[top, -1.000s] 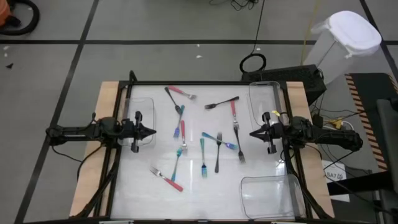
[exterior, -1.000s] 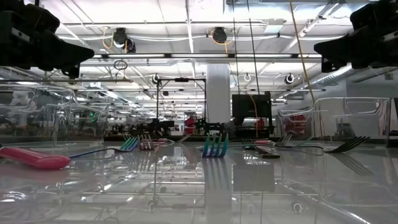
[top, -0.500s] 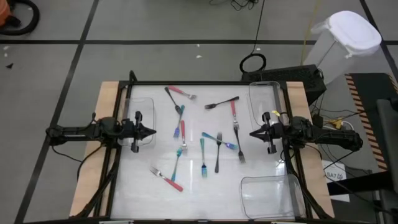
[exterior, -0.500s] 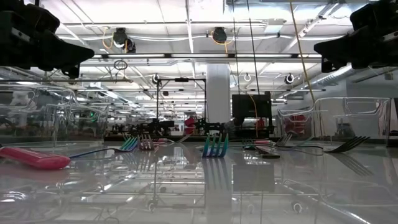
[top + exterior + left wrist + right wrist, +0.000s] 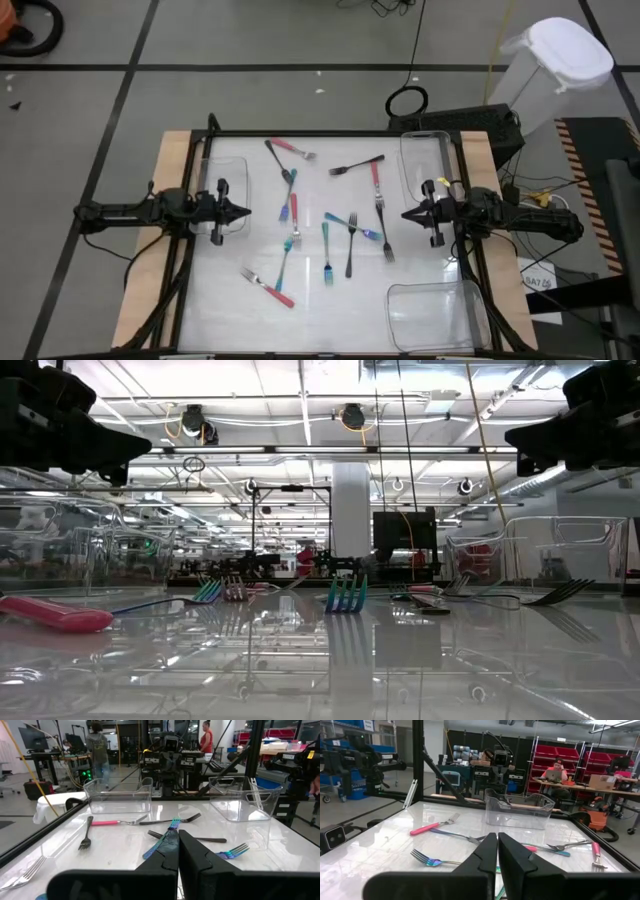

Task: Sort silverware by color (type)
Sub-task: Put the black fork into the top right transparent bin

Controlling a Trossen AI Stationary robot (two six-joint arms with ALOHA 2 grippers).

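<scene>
Silverware (image 5: 325, 220) lies scattered across the middle of the white table (image 5: 230, 300), untouched by either arm, and none of it is in a bin. At the table's left edge the left gripper (image 5: 246, 212) hovers with its fingers pressed together, holding nothing, its tip pointing toward the centre beside a clear bin (image 5: 222, 190). A pink-handled fork (image 5: 268, 287) rests toward the near left, and another pink-handled fork (image 5: 292, 149) sits at the far side. A teal fork (image 5: 326, 252) and a black fork (image 5: 350, 246) lie side by side in the middle, with a second black fork (image 5: 357, 164) farther back. At the right edge the right gripper (image 5: 404, 214) hovers likewise closed and empty, between a far clear bin (image 5: 424, 160) and a near one (image 5: 435, 316)
</scene>
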